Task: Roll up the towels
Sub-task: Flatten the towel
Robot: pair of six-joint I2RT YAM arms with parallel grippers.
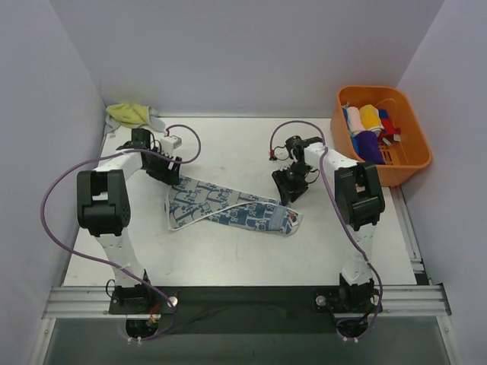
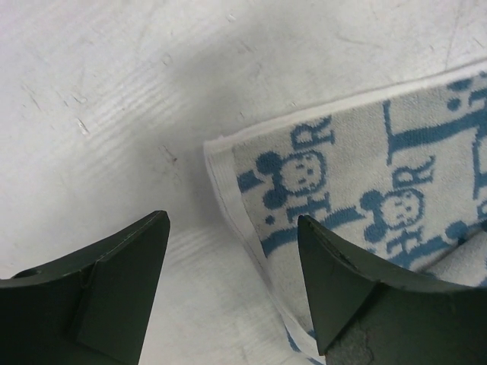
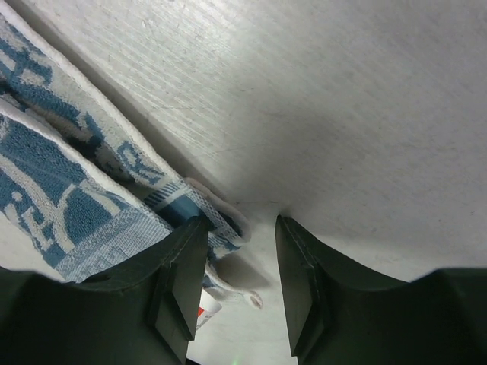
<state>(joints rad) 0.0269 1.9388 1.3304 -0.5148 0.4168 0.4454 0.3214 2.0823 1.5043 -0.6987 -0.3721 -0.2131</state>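
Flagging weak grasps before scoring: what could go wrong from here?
The left gripper straddles only the corner hem of the blue-and-white towel; closing may pinch just the edge.
At the right gripper, the towel end sits between the jaws.
The towel lies bent, so it may roll crooked.

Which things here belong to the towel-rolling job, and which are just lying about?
Belongs to the job:
- blue-and-white towel, lying unrolled mid-table
- orange basket at the right edge
- colourful cloths inside it

Just lying about:
- yellow-green towel, bunched in the back left corner
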